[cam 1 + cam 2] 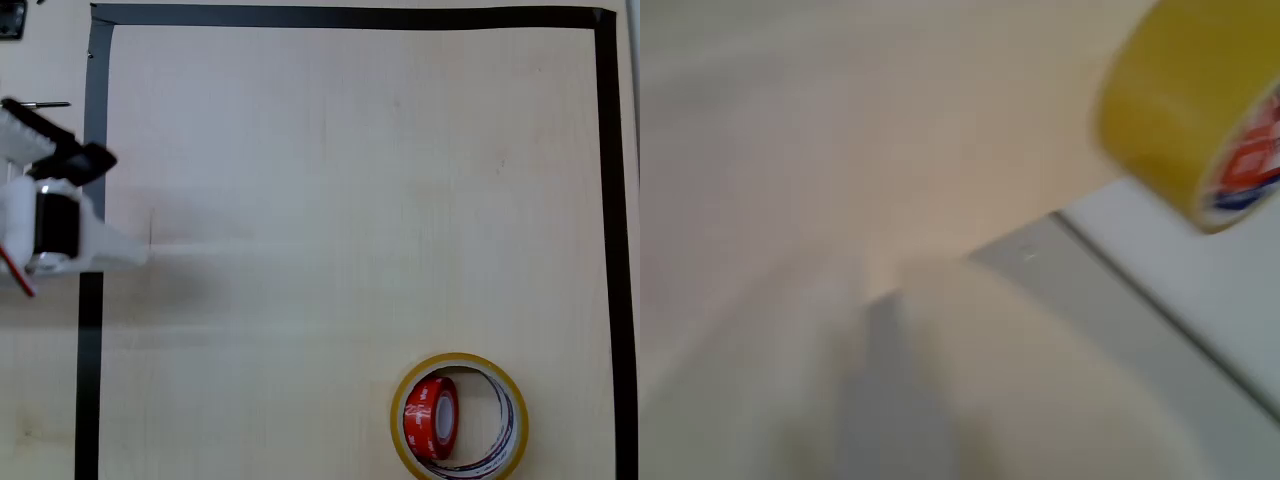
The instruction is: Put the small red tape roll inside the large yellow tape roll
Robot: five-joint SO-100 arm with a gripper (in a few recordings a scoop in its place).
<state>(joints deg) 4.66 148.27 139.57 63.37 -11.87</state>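
Labels first: the small red tape roll carries white print on its band in the overhead view, too small for you to read. The large yellow tape roll has dark marks on its white inner core, also unreadable.

Your gripper sits at 9 o'clock in the overhead view, white fingers crossing the black tape border and pointing toward 3 o'clock. They read as one closed wedge with no gap visible and nothing between them, but I can't tell for sure. The wrist view is heavily blurred; pale finger shapes fill the lower half with nothing gripped that I can make out.

Red roll location: around 5 o'clock on the table, standing on edge inside the yellow ring's hole, at its left side. Yellow ring lies flat, well apart from the gripper.

Wrist view also shows another yellow roll at 2 o'clock, with a red-and-blue label on its side face, unreadable, beside a white surface.
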